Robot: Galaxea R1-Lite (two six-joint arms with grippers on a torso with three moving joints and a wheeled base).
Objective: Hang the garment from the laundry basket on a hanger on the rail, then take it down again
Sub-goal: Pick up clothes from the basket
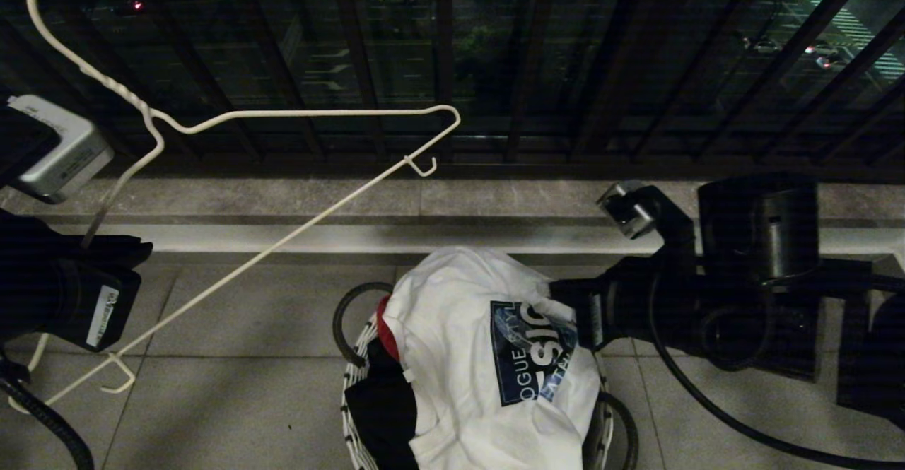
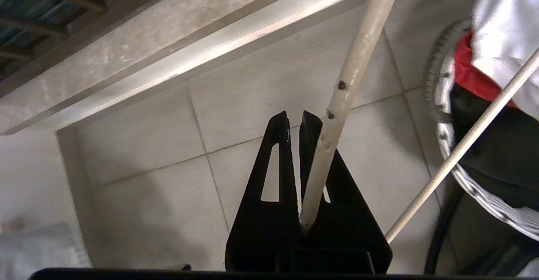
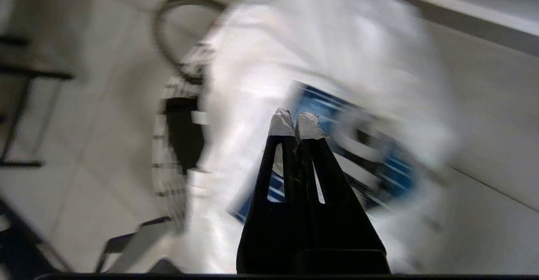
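Fingers [image 2: 311, 124] of the left gripper [image 2: 294, 118] are pinched on the wire of the hanger [image 1: 297, 113], one shoulder arm running down between them. In the head view this gripper [image 1: 106, 244] sits at the far left, above the tiled floor [image 1: 233, 314], and the thin white hanger is held tilted, its hook up at the top left corner and its long bottom wire slanting down toward the lower left.

The right gripper [image 3: 294, 122], its pale-tipped jaws pressed together with nothing between them, hovers just above the garment [image 1: 452, 329], near the dark blue chest print [image 1: 530, 350]. In the head view it [image 1: 558, 290] reaches in from the right.

The white T-shirt lies heaped on top of the laundry basket [image 1: 353, 378], over a red cloth [image 1: 382, 329] and a black garment [image 1: 382, 406]. Beyond the basket run a pale stone curb [image 1: 283, 208] and a dark railing [image 1: 495, 67].
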